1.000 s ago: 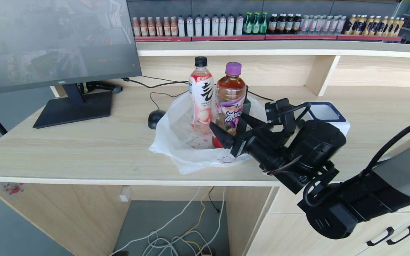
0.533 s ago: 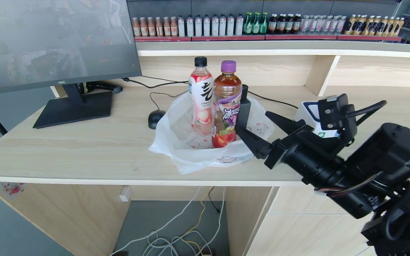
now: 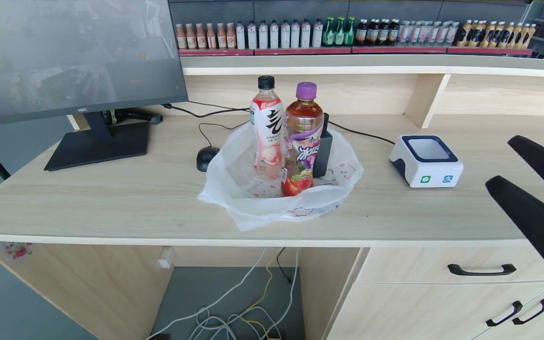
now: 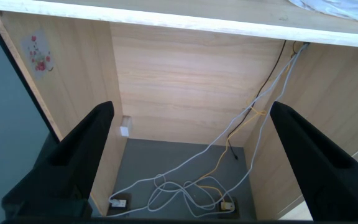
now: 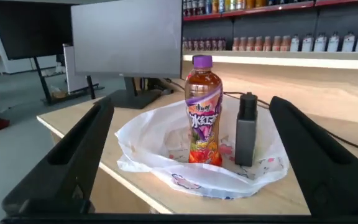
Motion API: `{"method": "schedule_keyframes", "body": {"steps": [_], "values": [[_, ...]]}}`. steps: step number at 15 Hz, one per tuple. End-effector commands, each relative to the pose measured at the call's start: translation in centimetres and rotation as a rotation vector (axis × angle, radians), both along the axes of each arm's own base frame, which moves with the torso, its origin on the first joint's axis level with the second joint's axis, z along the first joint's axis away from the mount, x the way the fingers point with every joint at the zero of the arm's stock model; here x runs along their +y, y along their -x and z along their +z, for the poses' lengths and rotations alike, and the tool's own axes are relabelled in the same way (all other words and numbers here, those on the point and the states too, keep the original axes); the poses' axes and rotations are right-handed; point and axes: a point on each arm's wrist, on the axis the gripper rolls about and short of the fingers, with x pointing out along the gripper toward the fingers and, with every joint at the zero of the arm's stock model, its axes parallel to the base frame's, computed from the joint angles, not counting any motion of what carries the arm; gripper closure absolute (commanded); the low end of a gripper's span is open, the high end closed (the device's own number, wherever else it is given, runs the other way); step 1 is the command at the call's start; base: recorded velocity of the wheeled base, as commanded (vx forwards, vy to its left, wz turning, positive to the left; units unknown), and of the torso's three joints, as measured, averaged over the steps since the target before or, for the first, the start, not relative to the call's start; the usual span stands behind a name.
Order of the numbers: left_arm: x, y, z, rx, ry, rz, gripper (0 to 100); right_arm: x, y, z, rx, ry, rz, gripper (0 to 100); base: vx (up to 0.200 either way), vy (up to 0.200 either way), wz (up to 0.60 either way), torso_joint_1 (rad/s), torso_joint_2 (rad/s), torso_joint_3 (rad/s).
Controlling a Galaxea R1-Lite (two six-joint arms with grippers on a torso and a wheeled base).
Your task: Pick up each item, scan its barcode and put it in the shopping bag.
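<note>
A white plastic shopping bag [image 3: 258,208] lies open on the wooden counter [image 3: 111,198]. Upright in it stand a pink-and-white bottle with a black cap [image 3: 267,130], a tea bottle with a purple cap [image 3: 303,141] and a dark grey box [image 3: 324,153]. My right gripper [image 3: 499,160] is open and holds nothing, well right of the bag, to the right of the white scanner [image 3: 426,160]. From the right wrist, the open right gripper [image 5: 191,102] faces the tea bottle [image 5: 204,115], the box [image 5: 247,130] and the bag [image 5: 160,146]. My left gripper [image 4: 191,109] hangs open below the counter edge.
A monitor [image 3: 69,56] stands at the back left, with a black mouse [image 3: 207,157] and cables beside the bag. A raised shelf ledge [image 3: 376,71] runs along the back. Drawers [image 3: 482,270] sit under the counter's right side. Loose cables [image 4: 197,186] lie under the counter.
My right gripper drew back to the right, away from the bag. The tea bottle still stands in the bag.
</note>
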Motion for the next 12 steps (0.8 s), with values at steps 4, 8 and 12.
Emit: {"method": "schedule_keyframes", "body": {"steps": [4, 8, 12], "values": [[0.0, 0.0, 0.0, 0.0, 0.0, 0.0, 0, -6.7, 8.7, -5.6, 0.142, 0.146, 0.0, 0, 0.0, 0.0, 0.0, 0.0, 0.0, 0.0], [0.0, 0.0, 0.0, 0.0, 0.0, 0.0, 0, -9.2, 11.9, -9.3, 0.263, 0.363, -0.015, 0, 0.0, 0.0, 0.0, 0.0, 0.0, 0.0], [0.0, 0.0, 0.0, 0.0, 0.0, 0.0, 0, -9.1, 11.7, -11.6, 0.286, 0.383, -0.013, 0, 0.0, 0.0, 0.0, 0.0, 0.0, 0.0]]}}
